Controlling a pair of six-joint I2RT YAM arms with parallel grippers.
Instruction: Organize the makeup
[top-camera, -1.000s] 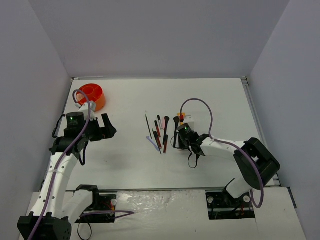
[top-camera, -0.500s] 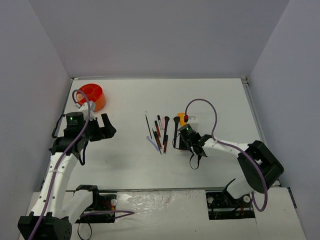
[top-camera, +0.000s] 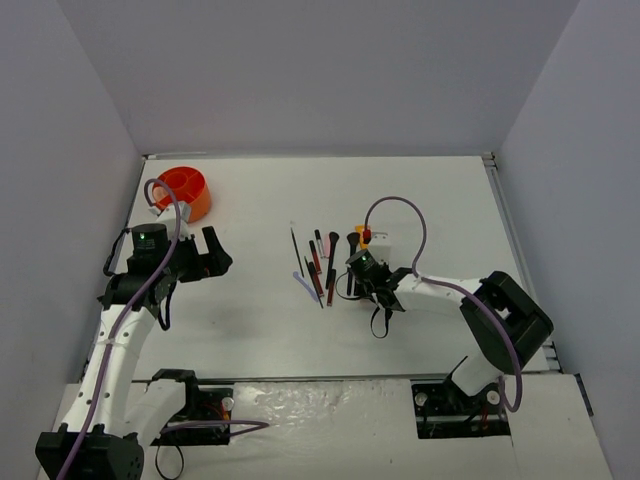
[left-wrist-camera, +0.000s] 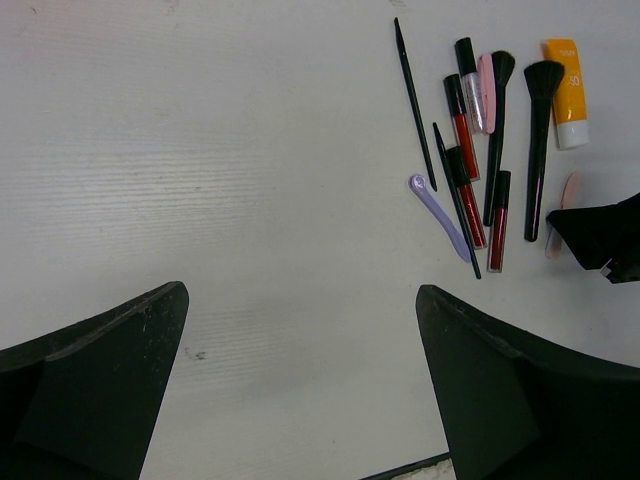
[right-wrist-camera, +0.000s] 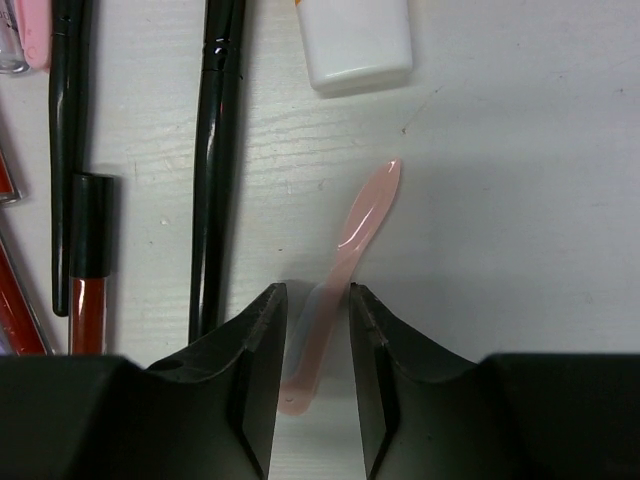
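Right gripper (right-wrist-camera: 312, 300) parted, gripping nothing, astride the pink spatula (right-wrist-camera: 360, 215); its long axis points toward the far edge of the worktop (top-camera: 430, 190).

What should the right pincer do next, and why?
Probably close. The right pincer is open and straddles the handle of the pink spatula, which lies flat between its fingers. Slight gaps show on both sides, so it isn't gripped yet. Closing should secure the spatula before any lift.
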